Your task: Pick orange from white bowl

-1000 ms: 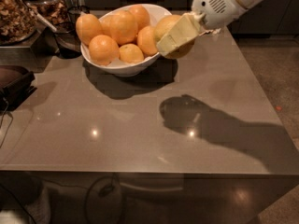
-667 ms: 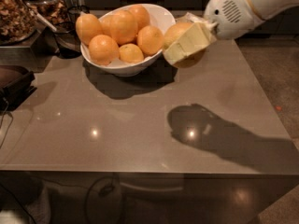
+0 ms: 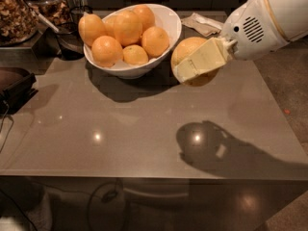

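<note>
My gripper (image 3: 195, 66) is shut on the orange (image 3: 185, 50), a large dull yellow-orange citrus, and holds it in the air above the table, just right of the white bowl (image 3: 168, 20). A cream finger (image 3: 199, 61) covers the front of the orange. The bowl stands at the back of the table and holds several smaller bright orange fruits (image 3: 127, 28). The white arm reaches in from the upper right.
The grey table (image 3: 120, 129) has its front edge near the bottom and its right edge by the arm. A dark glass cup (image 3: 67, 40) and containers of dried food (image 3: 17, 16) stand at the back left. A crumpled wrapper (image 3: 204, 23) lies behind the orange.
The gripper has moved the orange right and toward the front. Its shadow on the table has shifted right.
</note>
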`<state>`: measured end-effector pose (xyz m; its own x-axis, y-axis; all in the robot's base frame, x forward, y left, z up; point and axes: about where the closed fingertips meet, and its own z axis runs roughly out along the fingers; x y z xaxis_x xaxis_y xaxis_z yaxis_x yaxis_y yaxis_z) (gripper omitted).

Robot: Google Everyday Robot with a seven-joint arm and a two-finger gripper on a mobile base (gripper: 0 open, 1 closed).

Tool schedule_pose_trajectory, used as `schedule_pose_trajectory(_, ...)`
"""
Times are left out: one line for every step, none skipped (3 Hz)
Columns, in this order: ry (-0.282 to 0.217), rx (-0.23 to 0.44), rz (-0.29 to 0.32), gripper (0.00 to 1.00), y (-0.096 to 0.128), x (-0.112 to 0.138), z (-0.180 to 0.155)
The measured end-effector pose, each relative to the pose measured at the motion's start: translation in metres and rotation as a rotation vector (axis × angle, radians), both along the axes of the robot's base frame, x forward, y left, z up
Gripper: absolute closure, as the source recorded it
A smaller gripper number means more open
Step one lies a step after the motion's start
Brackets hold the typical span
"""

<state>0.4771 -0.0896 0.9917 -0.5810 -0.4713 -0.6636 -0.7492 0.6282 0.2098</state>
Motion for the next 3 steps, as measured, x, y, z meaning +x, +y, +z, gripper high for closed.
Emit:
schedule_pose_trajectory(0.009, 0.052, 0.09, 1.0, 0.014, 0.0, 0.001)
schedule_pose_trajectory(0.042, 0.119, 0.184, 1.0, 0.028, -0.009, -0.001)
schedule_pose_trajectory(0.064, 0.15, 0.245, 1.0, 0.035, -0.02, -0.004)
